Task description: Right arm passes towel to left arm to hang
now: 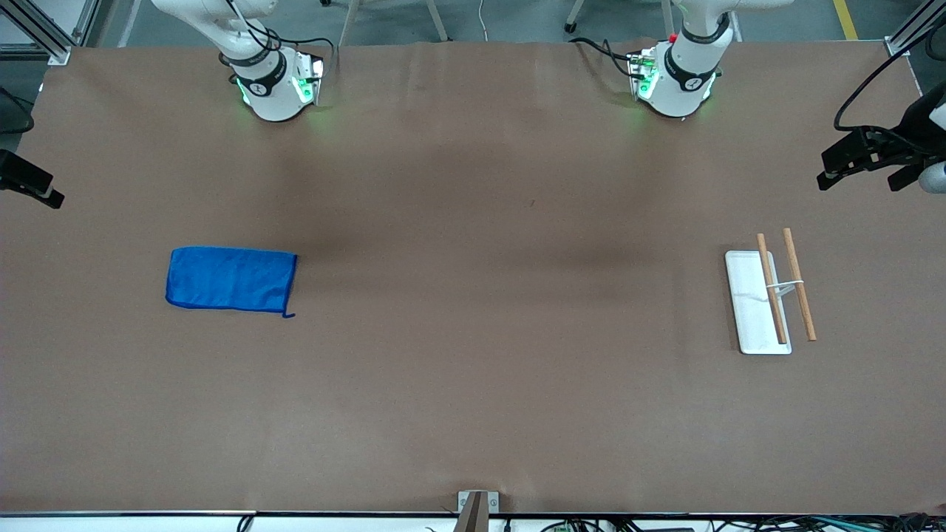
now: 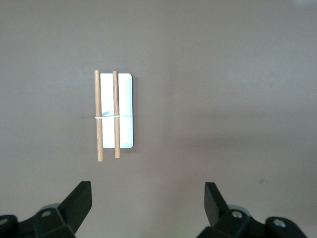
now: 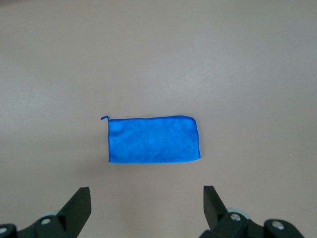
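The blue towel (image 1: 230, 279) lies flat on the brown table toward the right arm's end, its loop tag (image 1: 288, 315) at the corner nearer the front camera. In the right wrist view the towel (image 3: 153, 140) lies below my right gripper (image 3: 147, 198), which is open, empty and high over the table. My left gripper (image 2: 148, 198) is also open and empty, high over the table near the rack (image 2: 126, 109). The right arm's base (image 1: 270, 85) and the left arm's red-buttoned base (image 1: 676, 77) stand at the table's back edge.
A hanging rack with a white base (image 1: 746, 310) and two wooden bars (image 1: 771, 288) stands toward the left arm's end. Black hardware juts in over each end of the table (image 1: 872, 159) (image 1: 29, 181). A small bracket (image 1: 477, 506) sits at the table's front edge.
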Tool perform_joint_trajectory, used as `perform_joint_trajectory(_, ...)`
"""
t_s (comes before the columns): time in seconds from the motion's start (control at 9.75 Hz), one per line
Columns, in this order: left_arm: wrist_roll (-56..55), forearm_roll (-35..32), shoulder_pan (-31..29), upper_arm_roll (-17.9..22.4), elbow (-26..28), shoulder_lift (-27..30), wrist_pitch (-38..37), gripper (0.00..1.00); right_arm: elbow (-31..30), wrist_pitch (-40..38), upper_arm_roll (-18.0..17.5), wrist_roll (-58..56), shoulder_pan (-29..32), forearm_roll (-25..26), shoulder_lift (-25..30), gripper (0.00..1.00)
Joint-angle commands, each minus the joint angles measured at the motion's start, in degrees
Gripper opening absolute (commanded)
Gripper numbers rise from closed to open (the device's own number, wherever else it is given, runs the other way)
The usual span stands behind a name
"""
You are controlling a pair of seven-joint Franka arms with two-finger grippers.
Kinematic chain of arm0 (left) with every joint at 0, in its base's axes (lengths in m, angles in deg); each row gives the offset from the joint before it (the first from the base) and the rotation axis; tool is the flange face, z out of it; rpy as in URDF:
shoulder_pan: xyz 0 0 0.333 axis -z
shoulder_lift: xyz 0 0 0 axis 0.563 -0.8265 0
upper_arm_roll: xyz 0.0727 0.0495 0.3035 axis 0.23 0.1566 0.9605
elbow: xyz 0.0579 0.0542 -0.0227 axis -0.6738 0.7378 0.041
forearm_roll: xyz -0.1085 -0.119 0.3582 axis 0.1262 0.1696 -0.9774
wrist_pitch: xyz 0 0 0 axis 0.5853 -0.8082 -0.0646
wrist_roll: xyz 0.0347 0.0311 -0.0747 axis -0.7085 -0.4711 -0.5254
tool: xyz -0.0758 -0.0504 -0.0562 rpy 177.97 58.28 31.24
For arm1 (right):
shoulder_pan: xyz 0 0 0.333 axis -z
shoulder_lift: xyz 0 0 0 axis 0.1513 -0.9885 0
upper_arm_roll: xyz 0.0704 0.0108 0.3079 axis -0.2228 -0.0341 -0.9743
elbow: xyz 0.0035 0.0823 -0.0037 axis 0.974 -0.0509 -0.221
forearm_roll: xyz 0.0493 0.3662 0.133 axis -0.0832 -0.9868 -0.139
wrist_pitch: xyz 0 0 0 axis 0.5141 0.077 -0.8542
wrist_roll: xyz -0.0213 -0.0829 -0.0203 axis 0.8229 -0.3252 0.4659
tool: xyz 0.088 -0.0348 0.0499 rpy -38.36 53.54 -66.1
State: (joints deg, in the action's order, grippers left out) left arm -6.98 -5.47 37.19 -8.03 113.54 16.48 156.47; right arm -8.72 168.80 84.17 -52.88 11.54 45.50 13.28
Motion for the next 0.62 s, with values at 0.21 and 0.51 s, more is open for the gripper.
perform_joint_trajectory(0.21, -0.39, -1.15, -0.03, -0.27, 1.35, -0.5, -0.03, 1.0, -0.34, -0.5, -0.12, 1.12, -0.11, 0.34, 0.71, 1.0)
perform_joint_trajectory(0.51, -0.39, -1.15, 0.06, -0.27, 1.35, -0.5, -0.03, 1.0, -4.27, -2.27, -0.21, 0.86, -0.29, 0.43, 0.8, 1.0)
